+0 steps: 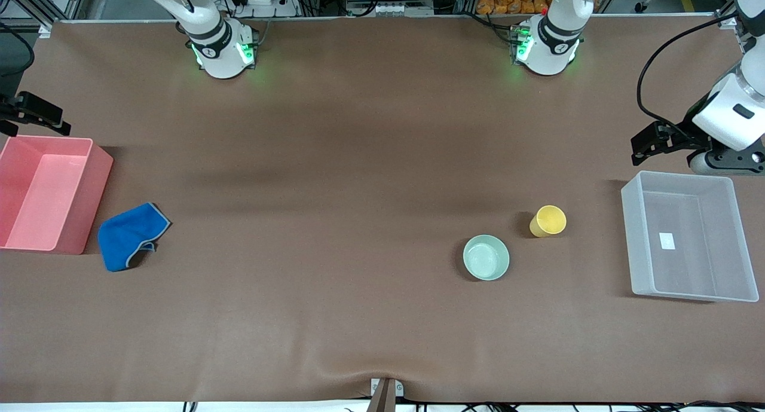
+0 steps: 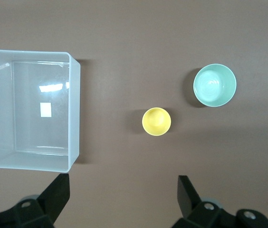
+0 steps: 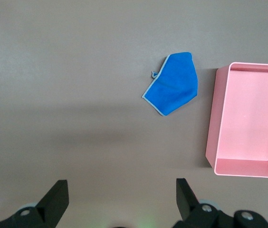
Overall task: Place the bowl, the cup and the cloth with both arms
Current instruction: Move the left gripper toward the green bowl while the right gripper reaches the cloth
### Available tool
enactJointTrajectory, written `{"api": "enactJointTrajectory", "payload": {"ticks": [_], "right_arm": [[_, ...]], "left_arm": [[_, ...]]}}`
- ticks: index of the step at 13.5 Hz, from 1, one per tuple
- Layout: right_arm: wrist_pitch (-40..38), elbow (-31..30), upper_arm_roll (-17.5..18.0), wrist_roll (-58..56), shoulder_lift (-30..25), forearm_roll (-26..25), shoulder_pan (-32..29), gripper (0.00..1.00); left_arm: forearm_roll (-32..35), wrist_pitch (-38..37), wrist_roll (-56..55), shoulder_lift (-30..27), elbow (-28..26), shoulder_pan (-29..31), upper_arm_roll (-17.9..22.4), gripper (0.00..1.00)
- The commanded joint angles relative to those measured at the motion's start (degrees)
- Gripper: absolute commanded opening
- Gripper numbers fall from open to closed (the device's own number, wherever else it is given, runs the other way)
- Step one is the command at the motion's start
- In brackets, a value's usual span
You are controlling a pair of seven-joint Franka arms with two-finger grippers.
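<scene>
Table: brown mat covering the whole work surface, my two bases along its top edge in the front view.
Front view, cloth: blue, crumpled, on the mat just beside the pink bin at my right arm's end.
Front view, bowl: mint green, upright on the mat toward my left arm's end.
Front view, cup: yellow, upright, near the bowl and farther from the front camera, between the bowl and the clear bin.
Front view, left gripper: over the mat by the clear bin's farther edge; arm waits.
Front view, right gripper: by the pink bin's farther edge; arm waits.
Left wrist view: my fingers spread wide, nothing between them; below lie the cup, bowl and clear bin, all apart.
Right wrist view: my fingers spread wide, nothing held; cloth lies close to the pink bin, not touching.
</scene>
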Motion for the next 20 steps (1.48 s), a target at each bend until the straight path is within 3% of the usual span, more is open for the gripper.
{"api": "enactJointTrajectory", "payload": {"ticks": [1, 7, 11, 15, 20], "right_arm": [[-0.2, -0.2, 0.5, 0.9, -0.3, -0.7, -0.6, 1.00], [-0.2, -0.3, 0.5, 0.9, -0.2, -0.7, -1.0, 1.00], [-0.3, -0.6, 0.5, 0.5, 2.0, -0.6, -2.3, 1.00], [0.7, -0.4, 0.5, -4.5, 8.1, -0.7, -5.8, 1.00], [10.6, 0.2, 0.5, -9.7, 19.9, -5.2, -5.9, 1.00]], "left_arm": [[-1.3, -1.4, 1.7, -0.2, 0.7, 1.0, -0.5, 1.00], [-1.9, -1.1, 1.1, 0.6, 0.6, 1.0, -0.5, 1.00], [-2.5, 2.2, 1.0, 4.9, 0.2, 0.9, -0.4, 1.00], [-2.4, 7.5, 0.7, 12.3, 0.0, 1.1, -0.4, 1.00], [-2.7, 14.8, 1.2, 18.1, 0.0, 0.5, -1.1, 1.00]]}}
